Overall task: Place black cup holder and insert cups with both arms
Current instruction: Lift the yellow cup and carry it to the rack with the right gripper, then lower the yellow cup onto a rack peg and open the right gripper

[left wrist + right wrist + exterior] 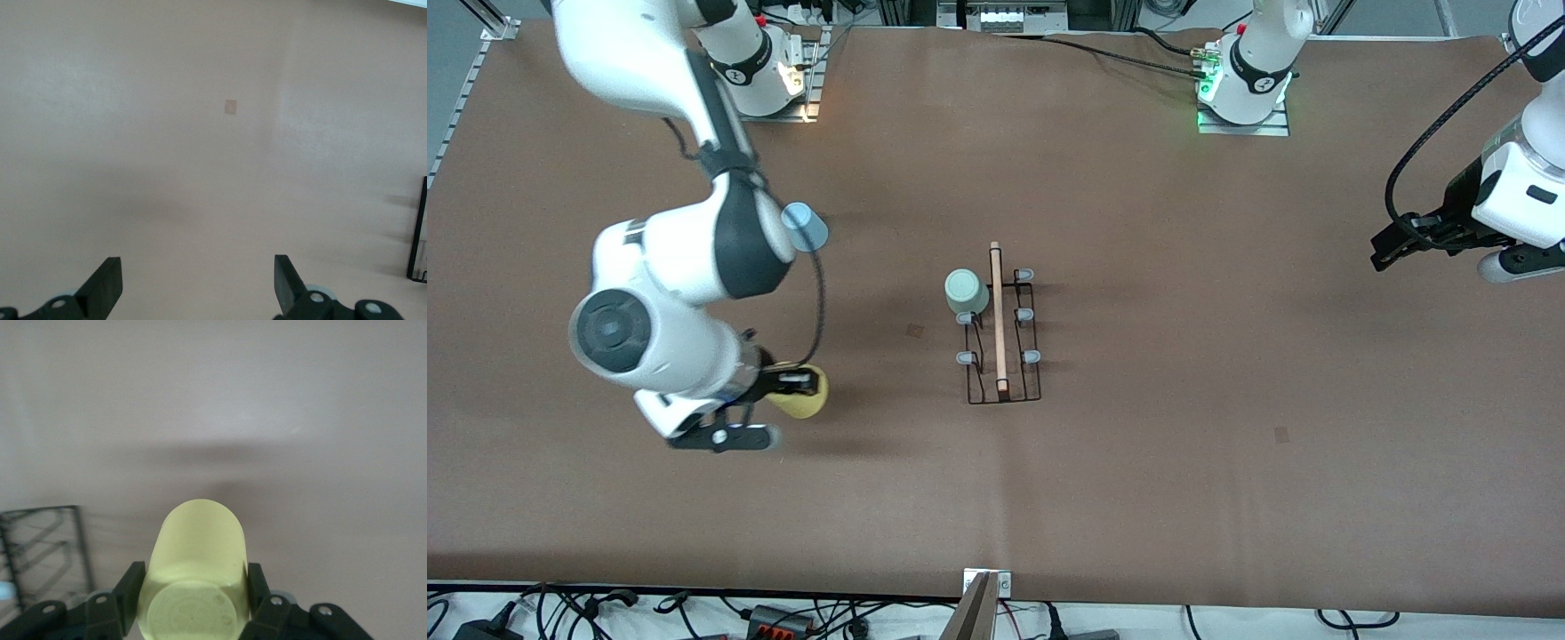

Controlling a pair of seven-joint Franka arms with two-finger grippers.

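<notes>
right gripper (pixel 783 384) clamped on yellow cup (pixel 197 577), above table; holder (pixel 1003 333) lies at its 3 o'clock, dowel running 12–6, mint cup (pixel 966 291) on a peg. left gripper (pixel 198 285) apart, waiting.

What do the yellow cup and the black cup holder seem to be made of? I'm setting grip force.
The yellow cup, clamped in the right gripper, looks like thin matte plastic: slightly translucent, with moulded rings on its base. The black cup holder looks like thin black-coated metal wire, with a pale wooden-looking dowel handle and grey, probably rubbery, peg tips.
</notes>
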